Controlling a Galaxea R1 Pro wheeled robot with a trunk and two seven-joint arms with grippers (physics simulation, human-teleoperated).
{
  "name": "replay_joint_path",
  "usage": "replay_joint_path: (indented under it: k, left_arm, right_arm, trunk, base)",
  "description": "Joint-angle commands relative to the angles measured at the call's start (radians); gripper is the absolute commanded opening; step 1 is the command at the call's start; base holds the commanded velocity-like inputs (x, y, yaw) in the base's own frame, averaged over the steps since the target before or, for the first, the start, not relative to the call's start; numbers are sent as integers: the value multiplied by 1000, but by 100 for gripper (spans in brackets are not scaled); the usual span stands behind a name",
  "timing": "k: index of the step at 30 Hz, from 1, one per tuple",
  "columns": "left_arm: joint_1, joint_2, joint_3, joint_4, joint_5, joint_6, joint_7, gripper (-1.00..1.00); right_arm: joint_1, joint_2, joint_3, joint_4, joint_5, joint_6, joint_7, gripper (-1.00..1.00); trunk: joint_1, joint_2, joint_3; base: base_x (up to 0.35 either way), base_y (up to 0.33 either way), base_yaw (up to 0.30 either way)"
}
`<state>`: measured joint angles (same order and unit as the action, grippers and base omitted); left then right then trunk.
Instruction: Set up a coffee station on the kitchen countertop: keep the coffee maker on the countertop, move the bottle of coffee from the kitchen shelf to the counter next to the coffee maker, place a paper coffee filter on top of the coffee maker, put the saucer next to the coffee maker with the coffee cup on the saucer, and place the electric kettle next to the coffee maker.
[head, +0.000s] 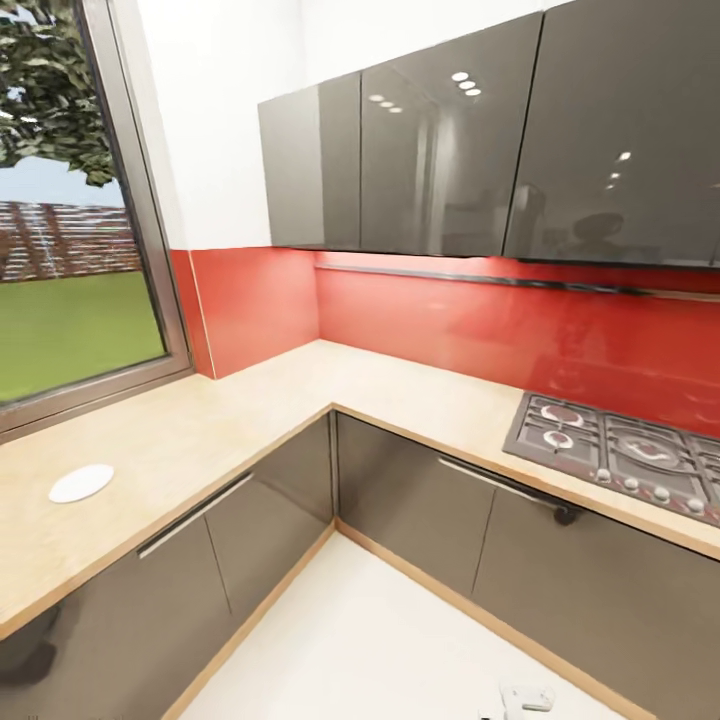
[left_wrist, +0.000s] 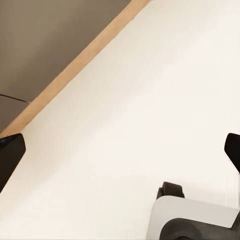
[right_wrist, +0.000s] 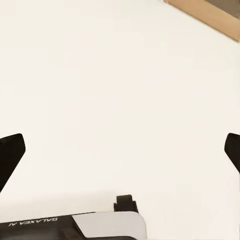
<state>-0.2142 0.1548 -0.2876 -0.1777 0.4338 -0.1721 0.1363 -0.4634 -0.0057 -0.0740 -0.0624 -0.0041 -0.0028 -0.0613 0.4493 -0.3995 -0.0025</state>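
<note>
The saucer (head: 81, 483) lies alone on the L-shaped beige bench (head: 300, 400), near the window (head: 70, 220). Our left pincer (left_wrist: 120, 152) and right pincer (right_wrist: 120, 152) hang spread apart above the pale floor (head: 380, 640), gripping nothing. Rolling in carelessly, we risk bumping the grey cabinets (head: 420, 510). Red backsplash (head: 450, 330), gas hob (head: 625, 455).

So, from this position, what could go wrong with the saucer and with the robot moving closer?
1. The saucer lies midway between the window and the front edge of the kitchen countertop; a careless push might slide it off.
2. It is flat and thin, so the jaws may slip on it.
3. Both grippers, left and right, hang open low over the floor; driving closer, the arms could hit the cabinet fronts.
</note>
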Motion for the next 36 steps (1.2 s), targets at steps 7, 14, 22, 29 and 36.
replay_joint_path:
  k: [7,14,22,29,36]
  left_arm:
    - [-1,0,-8,0,6,-3,5,100]
    - [-1,0,-7,0,6,-3,5,100]
    - [1,0,-8,0,6,-3,6,100]
    - [1,0,-8,2,6,-23,6,100]
    - [1,0,-10,12,6,-90,6,100]
  right_arm:
    - [0,0,-7,-1,0,0,-1,100]
    - [0,0,-7,-1,0,0,-2,100]
    - [0,0,-7,-1,0,0,-2,100]
    - [0,0,-7,-1,0,0,-2,100]
    - [0,0,-7,-1,0,0,-2,100]
  trunk:
    - [1,0,0]
    - [1,0,0]
    - [1,0,0]
    - [1,0,0]
    - [1,0,0]
  base:
    - [230,-203,278]
    - [159,-119,278]
    - [11,-7,278]
    - [1,0,278]
    - [0,0,278]
